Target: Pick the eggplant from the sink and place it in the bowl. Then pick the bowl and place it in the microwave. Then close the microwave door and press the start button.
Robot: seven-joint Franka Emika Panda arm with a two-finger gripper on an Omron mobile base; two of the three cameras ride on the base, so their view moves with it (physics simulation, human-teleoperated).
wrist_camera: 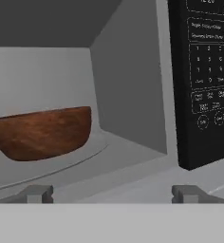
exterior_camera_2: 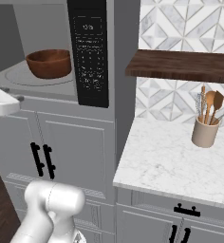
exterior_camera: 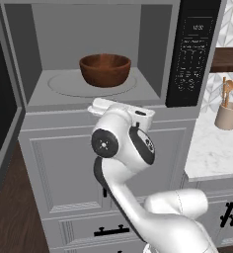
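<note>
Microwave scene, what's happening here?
The bowl sits on the turntable inside the microwave, and nothing is holding it. The arm's hand is open and empty, just outside the cavity. The door is open at the left, and the keypad is untouched. What the bowl holds can't be seen.

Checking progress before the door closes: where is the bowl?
The bowl sits on the turntable inside the open microwave, left of the keypad panel.

The bowl (wrist_camera: 42, 133) sits on the turntable (wrist_camera: 61, 168) inside the microwave (wrist_camera: 128, 85), keypad panel (wrist_camera: 204, 80) beside.
</note>
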